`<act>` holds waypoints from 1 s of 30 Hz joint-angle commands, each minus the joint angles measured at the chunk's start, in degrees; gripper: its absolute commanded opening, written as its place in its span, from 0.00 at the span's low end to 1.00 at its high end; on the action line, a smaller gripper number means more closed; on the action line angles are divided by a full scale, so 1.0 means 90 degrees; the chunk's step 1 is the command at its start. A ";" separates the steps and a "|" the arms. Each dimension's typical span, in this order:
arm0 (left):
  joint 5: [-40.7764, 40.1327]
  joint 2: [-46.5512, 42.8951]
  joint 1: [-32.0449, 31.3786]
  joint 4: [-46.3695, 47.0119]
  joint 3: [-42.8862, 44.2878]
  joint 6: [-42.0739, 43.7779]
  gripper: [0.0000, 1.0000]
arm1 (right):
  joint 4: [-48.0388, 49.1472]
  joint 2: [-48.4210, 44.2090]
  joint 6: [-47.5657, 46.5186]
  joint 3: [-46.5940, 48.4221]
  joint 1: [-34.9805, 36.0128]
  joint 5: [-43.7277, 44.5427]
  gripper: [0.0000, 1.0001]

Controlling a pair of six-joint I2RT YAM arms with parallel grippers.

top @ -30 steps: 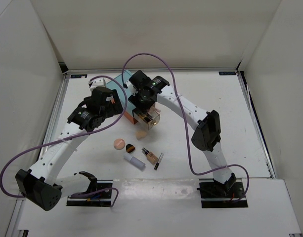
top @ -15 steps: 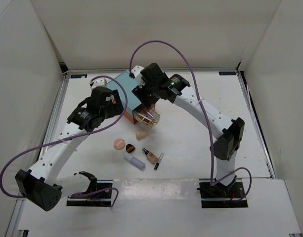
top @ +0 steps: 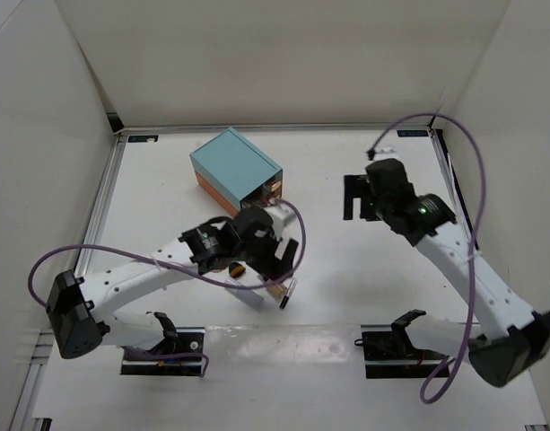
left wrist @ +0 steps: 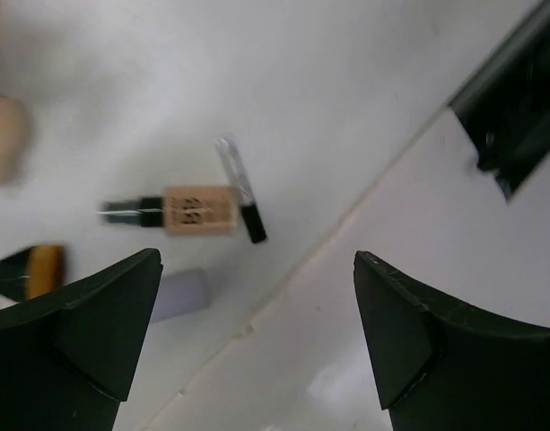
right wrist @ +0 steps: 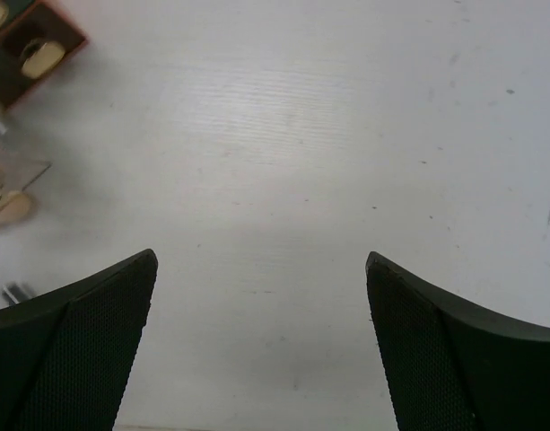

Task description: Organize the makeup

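A: Requesting location of the foundation bottle [left wrist: 198, 209].

B: Lying flat on the worktop [left wrist: 283, 63], toward the near edge. Appearing to touch the slim pencil [left wrist: 237, 184] at the body end. Sitting just beside the white tube [left wrist: 178, 294], not touching it.

A: Requesting long axis.

B: Running side to side across the left wrist view, dark cap end toward the finger at the view's left, body end toward the other finger. Lying roughly along the line between the two fingers, not across it.

A: Requesting bearing from the left hand [left wrist: 257, 269].

B: Sitting just ahead of the fingertips, slightly toward the view's left. Hovering above it with jaws spread fully, gripping nothing.

A: Requesting status of the right hand [right wrist: 261, 260].

B: Hanging over bare worktop on the right side, well apart from the bottle. Standing with jaws wide, holding nothing. Catching only a corner of the teal box [top: 234, 166] at the upper left of the right wrist view.

A: Requesting assessment of the nearer arm.

B: Judging the left arm far nearer. Likely calling for a wrist turn before descending, then closing across the narrow body rather than end to end. Risking a nudge to the pencil on the way down.
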 commanded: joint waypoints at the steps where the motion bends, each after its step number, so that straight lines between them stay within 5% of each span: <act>1: 0.0664 0.0057 -0.0694 0.0516 -0.0501 0.0087 0.98 | 0.0283 -0.0787 0.0945 -0.0440 -0.0418 0.0759 0.99; 9: -0.0374 0.1014 -0.1866 0.0987 -0.1137 -0.0751 0.93 | -0.0010 -0.1532 0.1111 -0.0968 -0.1317 0.0214 0.99; 14: -0.1267 0.1443 -0.1906 0.1553 -0.1371 -0.1114 0.77 | -0.0147 -0.1649 0.1102 -0.1066 -0.1376 0.0096 0.99; 23: -0.2097 0.2089 -0.2062 0.1750 -0.1382 -0.1319 0.72 | -0.0186 -0.1766 0.1024 -0.0939 -0.1396 0.0194 0.99; 30: -0.2244 0.2479 -0.2297 0.1399 -0.1167 -0.1310 0.57 | -0.0186 -0.1766 0.1024 -0.0890 -0.1396 0.0292 0.99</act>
